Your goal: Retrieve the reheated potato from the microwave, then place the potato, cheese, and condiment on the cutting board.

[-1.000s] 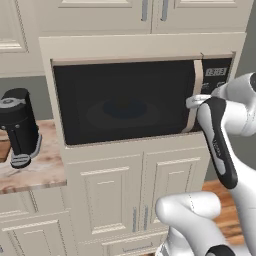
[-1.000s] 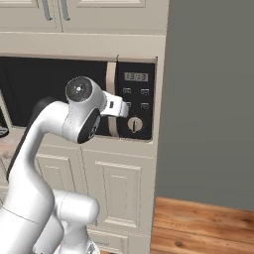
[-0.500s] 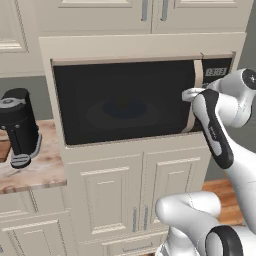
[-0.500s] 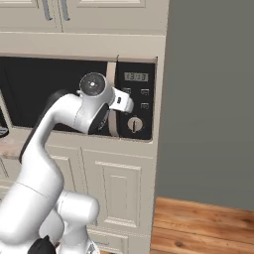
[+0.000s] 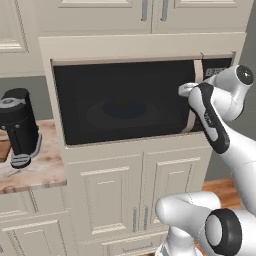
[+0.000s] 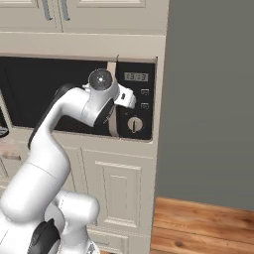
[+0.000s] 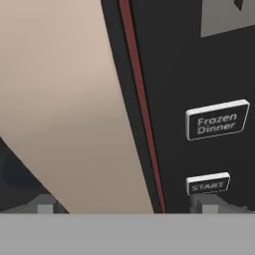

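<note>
One microwave (image 5: 125,107) — door shut, two labelled buttons (image 7: 217,121) showing.

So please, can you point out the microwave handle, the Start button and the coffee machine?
microwave handle (image 5: 192,117), left base view, lower part of the beige bar.
Start button (image 7: 207,184), hand view, its label.
coffee machine (image 5: 19,125), left base view, black body.

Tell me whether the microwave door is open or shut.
Shut. The microwave door lies flush in its beige frame, with no gap along its edges, and its handle sits flat beside the control panel.
</note>
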